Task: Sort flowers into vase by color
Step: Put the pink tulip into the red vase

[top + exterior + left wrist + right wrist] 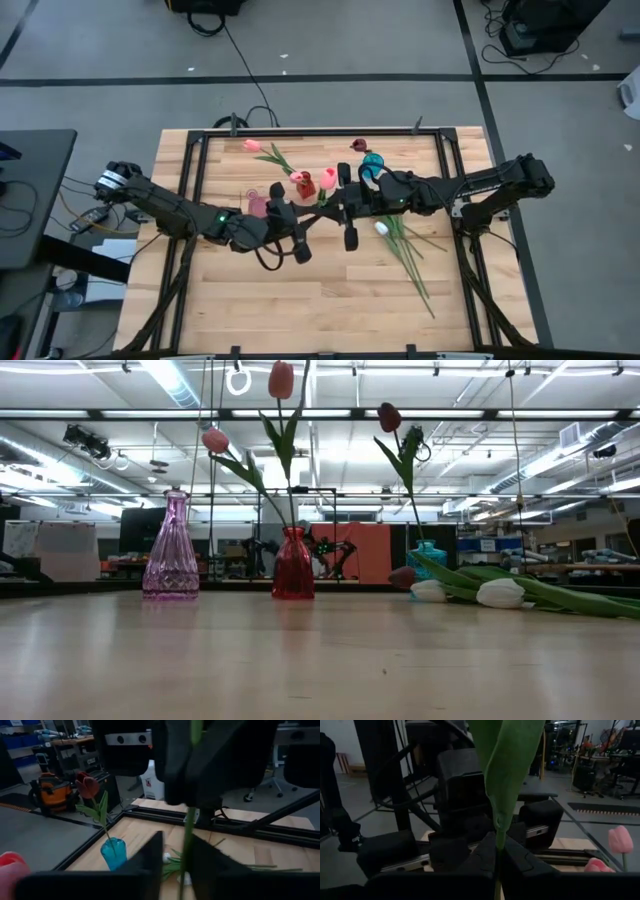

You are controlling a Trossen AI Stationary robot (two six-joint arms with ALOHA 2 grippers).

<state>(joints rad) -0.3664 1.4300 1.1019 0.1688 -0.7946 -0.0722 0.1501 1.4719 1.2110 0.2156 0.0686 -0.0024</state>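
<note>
From above, both arms meet over the middle of the table, right next to the red vase. The right gripper and left gripper face each other with a pink tulip between them, just beside that vase. The loose flowers lie on the wood well off to the far side of the red vase from the purple vase.

At table level the red vase already has two pink heads; the teal vase holds a maroon one, the purple vase is empty. White tulips lie flat past the teal vase.

Left wrist: a stem runs upright right through the gap between the left gripper's fingers. They look nearly closed around it, but I can't tell if they're actually pinching it.

Right wrist: the right gripper is clamped on the stem, its leaf rising straight up.

So my guess is it's a handoff: long axis upright, the right claw has it, the left is closing in from the opposite side.
</note>
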